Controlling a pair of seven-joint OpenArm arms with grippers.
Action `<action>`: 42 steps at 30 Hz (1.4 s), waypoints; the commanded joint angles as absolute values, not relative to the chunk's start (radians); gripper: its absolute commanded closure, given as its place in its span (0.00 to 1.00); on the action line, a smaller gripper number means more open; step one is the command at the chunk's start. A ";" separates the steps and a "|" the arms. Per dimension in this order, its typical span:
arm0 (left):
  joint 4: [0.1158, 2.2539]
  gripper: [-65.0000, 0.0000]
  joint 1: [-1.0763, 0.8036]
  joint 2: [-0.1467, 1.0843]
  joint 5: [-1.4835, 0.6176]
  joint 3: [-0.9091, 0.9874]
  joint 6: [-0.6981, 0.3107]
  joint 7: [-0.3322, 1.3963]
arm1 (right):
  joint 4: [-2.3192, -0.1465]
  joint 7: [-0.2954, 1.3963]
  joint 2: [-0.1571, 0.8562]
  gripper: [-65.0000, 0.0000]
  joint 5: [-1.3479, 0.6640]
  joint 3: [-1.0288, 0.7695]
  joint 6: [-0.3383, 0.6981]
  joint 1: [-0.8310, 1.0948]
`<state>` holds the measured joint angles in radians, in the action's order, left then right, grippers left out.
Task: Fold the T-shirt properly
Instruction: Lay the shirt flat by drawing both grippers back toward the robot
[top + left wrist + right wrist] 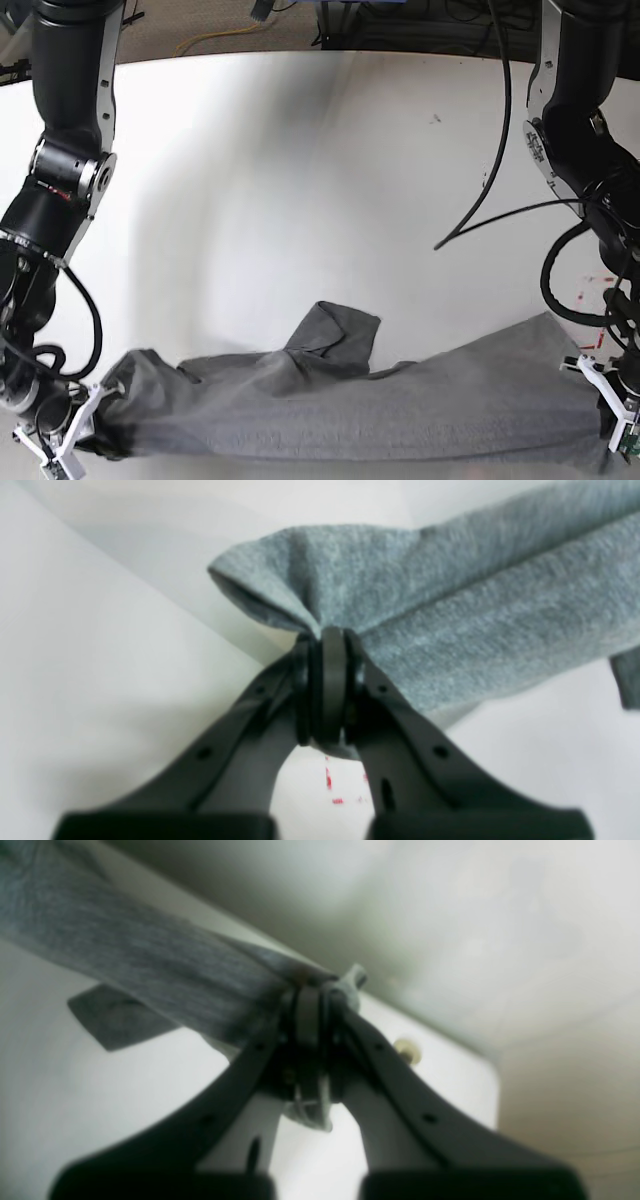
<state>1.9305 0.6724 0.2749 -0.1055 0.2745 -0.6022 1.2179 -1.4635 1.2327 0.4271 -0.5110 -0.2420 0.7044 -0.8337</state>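
Note:
The heather-grey T-shirt (340,395) hangs stretched in a long band between my two grippers near the table's front edge. One part (335,340) lies flopped on the white table. My left gripper (327,645) is shut on one end of the T-shirt (450,615); it is at the base view's lower right (605,405). My right gripper (312,990) is shut on the other end of the T-shirt (150,970); it is at the base view's lower left (95,410). A loose flap (112,1017) hangs below the band.
The white table (300,180) spreads behind the shirt. Black cables (495,150) hang along the arm at the right. Red marks (598,282) sit on the table by the right edge. A small round fitting (407,1050) sits near the table's corner in the right wrist view.

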 commanded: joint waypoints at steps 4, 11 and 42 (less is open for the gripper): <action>1.979 1.00 0.553 0.291 -0.073 0.283 -0.667 1.210 | -1.567 1.222 0.447 1.00 -0.490 -0.268 0.698 -0.705; 1.997 1.00 0.346 0.291 -0.073 0.285 -0.674 1.210 | -1.693 1.225 0.403 1.00 -0.490 -0.346 0.698 -0.481; 1.997 1.00 -0.254 0.297 -0.067 0.392 -0.676 1.066 | -1.739 1.245 0.309 1.00 -0.746 -0.499 0.698 0.160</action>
